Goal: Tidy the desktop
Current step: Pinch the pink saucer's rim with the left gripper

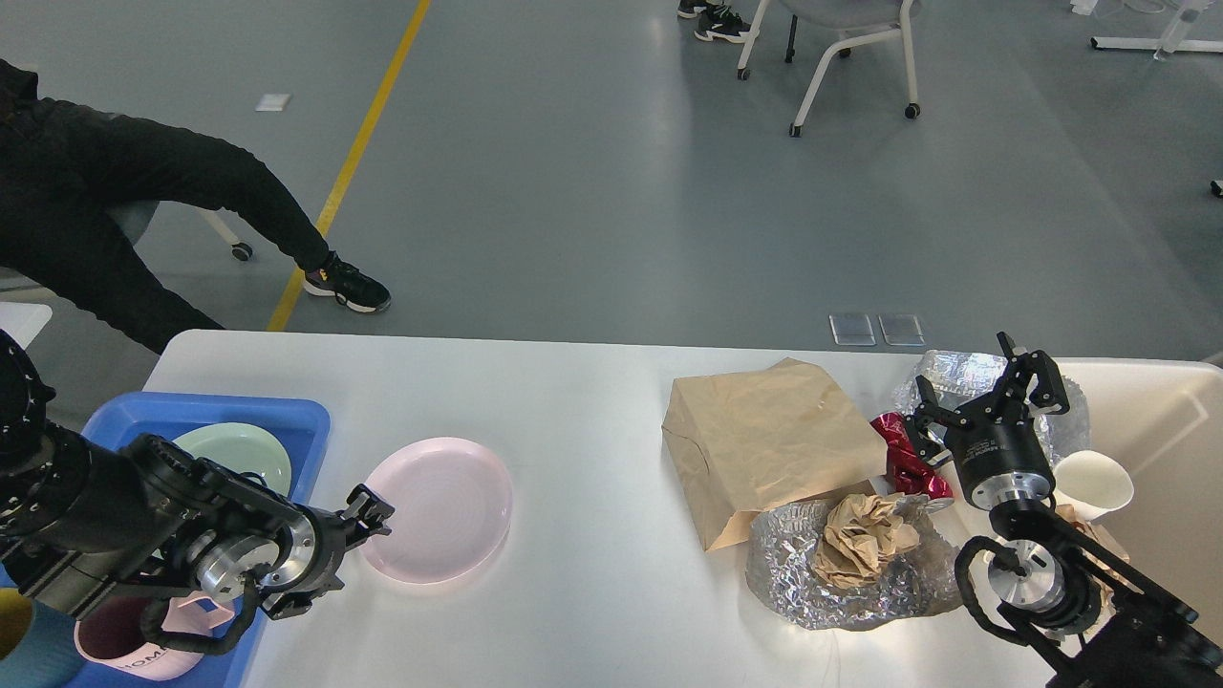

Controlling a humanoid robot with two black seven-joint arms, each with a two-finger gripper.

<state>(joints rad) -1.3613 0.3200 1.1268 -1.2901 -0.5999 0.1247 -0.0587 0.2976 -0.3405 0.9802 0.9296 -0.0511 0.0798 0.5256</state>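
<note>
on smooth white desktop (592,420): round pink plate (441,508), crinkled foil (841,573), creased paper bag (769,444)

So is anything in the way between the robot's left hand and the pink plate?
Nothing visible. The left gripper sits right at the near-left rim of the pink plate, with nothing between them. The blue tray lies behind the gripper.

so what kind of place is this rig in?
Probably a lab or workshop hall rather than a home: bare grey floor with a painted yellow line, white-framed rolling office chair out on the open floor, and a large white rectangular tabletop staged with dishes and trash.
</note>
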